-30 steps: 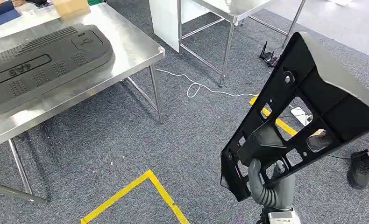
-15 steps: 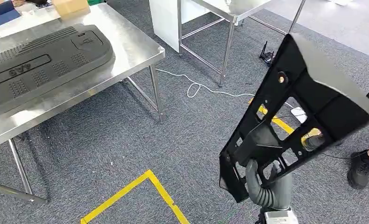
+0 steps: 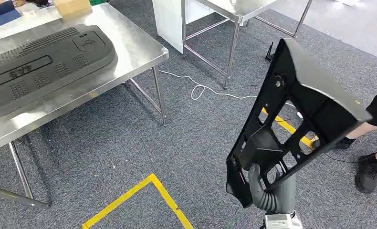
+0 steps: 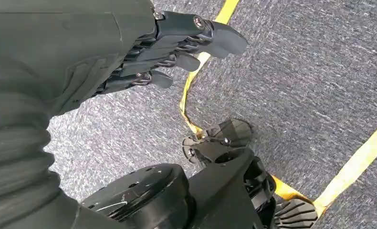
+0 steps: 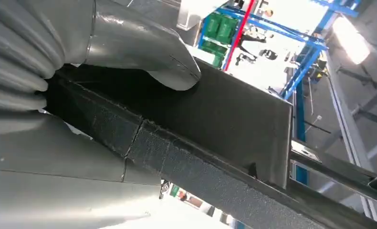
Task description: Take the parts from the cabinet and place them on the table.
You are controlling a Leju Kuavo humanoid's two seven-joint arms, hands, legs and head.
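My right hand grips the lower end of a large black plastic frame part, which has several cut-outs and stands tilted over the carpet at the lower right. Up close, the right hand's thumb presses on the black part. A big grey ribbed cover part lies on the steel table at the upper left. My left hand hangs over the carpet, fingers loosely curled, holding nothing.
A second steel table stands at the back centre with a white cable on the floor near it. Yellow tape lines mark the grey carpet. A person's shoe and leg are at the right edge.
The black frame part has swung a little to the left in my right hand. The person's leg at the right edge has shifted further into view.
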